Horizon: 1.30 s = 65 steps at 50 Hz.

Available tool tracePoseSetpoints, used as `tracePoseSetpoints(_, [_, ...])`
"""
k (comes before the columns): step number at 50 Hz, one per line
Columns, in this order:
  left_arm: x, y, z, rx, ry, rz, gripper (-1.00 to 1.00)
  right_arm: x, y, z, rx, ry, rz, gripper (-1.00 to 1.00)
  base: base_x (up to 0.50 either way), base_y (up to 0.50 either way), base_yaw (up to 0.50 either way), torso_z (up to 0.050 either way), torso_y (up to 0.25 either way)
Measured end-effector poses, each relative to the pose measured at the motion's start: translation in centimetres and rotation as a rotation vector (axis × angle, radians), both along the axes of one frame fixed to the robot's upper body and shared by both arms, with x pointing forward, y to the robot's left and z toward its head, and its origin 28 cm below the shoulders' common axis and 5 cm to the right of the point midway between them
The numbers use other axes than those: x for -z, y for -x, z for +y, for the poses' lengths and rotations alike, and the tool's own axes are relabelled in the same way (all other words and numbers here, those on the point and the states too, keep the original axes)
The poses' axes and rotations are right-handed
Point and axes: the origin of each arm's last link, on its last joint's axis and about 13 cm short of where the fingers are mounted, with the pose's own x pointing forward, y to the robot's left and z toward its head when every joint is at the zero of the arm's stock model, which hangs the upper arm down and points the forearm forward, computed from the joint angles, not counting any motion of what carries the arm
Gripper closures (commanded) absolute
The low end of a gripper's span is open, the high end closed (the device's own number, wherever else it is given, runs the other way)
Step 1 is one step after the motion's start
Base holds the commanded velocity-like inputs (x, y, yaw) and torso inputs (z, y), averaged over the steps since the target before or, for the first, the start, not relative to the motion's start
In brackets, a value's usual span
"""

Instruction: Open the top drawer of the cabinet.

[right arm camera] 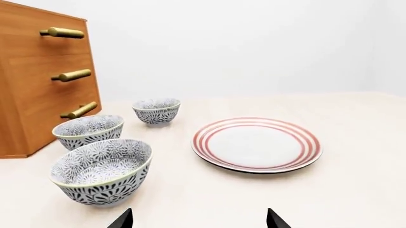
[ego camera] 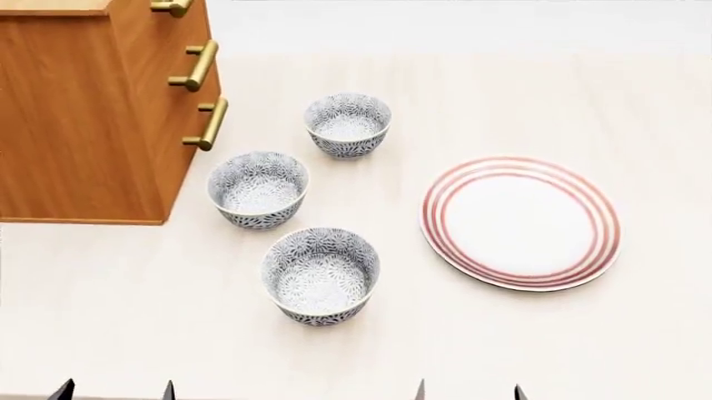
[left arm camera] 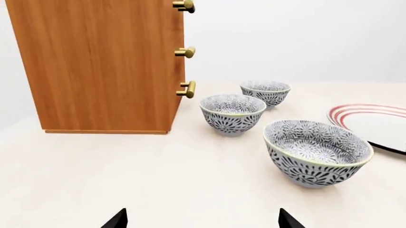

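The orange-brown wooden cabinet [ego camera: 78, 117] stands at the far left of the table, its three drawer fronts facing right. The top drawer is shut; its brass handle [ego camera: 172, 7] shows at the head view's upper edge, and also in the right wrist view [right arm camera: 62, 33] and the left wrist view [left arm camera: 184, 5]. My left gripper [ego camera: 115, 390] is open and empty at the near left edge, far from the cabinet. My right gripper [ego camera: 468, 390] is open and empty at the near edge, right of centre. Only the black fingertips of each show.
Three blue-patterned bowls stand in front of the drawers: near [ego camera: 320, 275], middle [ego camera: 258, 188], far [ego camera: 348, 124]. A white plate with red rings [ego camera: 518, 222] lies to the right. The two lower drawer handles [ego camera: 198, 67] [ego camera: 210, 123] stick out toward the bowls.
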Motion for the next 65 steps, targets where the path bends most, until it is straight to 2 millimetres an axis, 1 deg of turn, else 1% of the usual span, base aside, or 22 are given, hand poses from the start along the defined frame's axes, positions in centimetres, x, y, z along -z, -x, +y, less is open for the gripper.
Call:
tracePoseSetpoints(26, [-0.11,0.03,0.06,0.021,0.033,0.007,-1.00,-0.07,0.02,0.21,-0.012,0.045,-0.005,-1.00,0.00,0.00,0.00,0.050,0.090])
tracePoseSetpoints(29, [-0.11,0.05,0.04,0.019,0.028,0.003,-1.00,-0.07,0.03,0.22,-0.012,0.046,-0.006,-1.00,0.00,0.00,0.00,0.000,0.000])
tracePoseSetpoints(65, [-0.03,0.03,-0.03,0.003,0.012,-0.002,-1.00,-0.05,0.02,0.22,-0.010,0.051,-0.002,-1.00,0.49,0.00,0.00,0.000,0.000])
